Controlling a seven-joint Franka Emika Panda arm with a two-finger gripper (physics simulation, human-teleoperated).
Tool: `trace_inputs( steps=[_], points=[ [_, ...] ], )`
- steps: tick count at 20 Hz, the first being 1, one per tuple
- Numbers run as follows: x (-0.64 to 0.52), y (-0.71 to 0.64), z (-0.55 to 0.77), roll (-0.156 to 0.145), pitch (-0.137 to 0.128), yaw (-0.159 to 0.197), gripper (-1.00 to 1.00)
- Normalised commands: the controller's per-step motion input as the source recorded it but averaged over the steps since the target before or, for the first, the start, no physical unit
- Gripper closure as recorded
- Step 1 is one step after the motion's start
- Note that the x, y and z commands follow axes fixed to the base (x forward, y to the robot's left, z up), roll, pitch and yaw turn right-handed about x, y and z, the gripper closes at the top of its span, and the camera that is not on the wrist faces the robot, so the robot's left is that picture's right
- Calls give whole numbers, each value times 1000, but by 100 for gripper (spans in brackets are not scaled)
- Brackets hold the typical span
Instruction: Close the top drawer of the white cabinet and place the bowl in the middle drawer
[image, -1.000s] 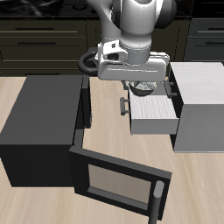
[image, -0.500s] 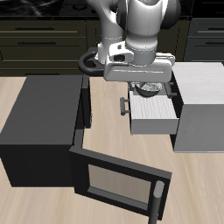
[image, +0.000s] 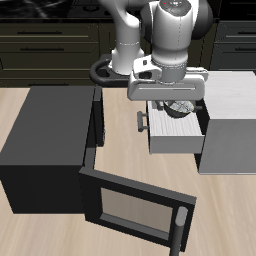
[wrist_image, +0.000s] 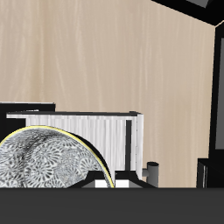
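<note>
Small patterned bowl (wrist_image: 48, 162) hangs at the claw (image: 176, 104), directly above the white cabinet's (image: 235, 118) open drawer (image: 180, 131). Grip appears closed on bowl rim.

- bowl (wrist_image: 44, 162): grey-and-white patterned inside, yellow rim
- white cabinet (image: 238, 110): matt, smooth
- table (image: 120, 150): pale wood grain
- black box (image: 45, 140): matt dark shell, glass door

The wooden table (image: 120, 140) carries the white cabinet (image: 232, 125) and, seemingly, a black box (image: 45, 145).
</note>
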Motion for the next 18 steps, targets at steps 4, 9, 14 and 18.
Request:
trace_inputs(
  steps=[4, 9, 14, 18],
  points=[
    [64, 50, -194, 12, 34, -4, 100],
    [34, -8, -149, 7, 17, 11, 100],
    [50, 22, -180, 8, 32, 4, 100],
    [15, 71, -180, 22, 39, -9, 100]
  ],
)
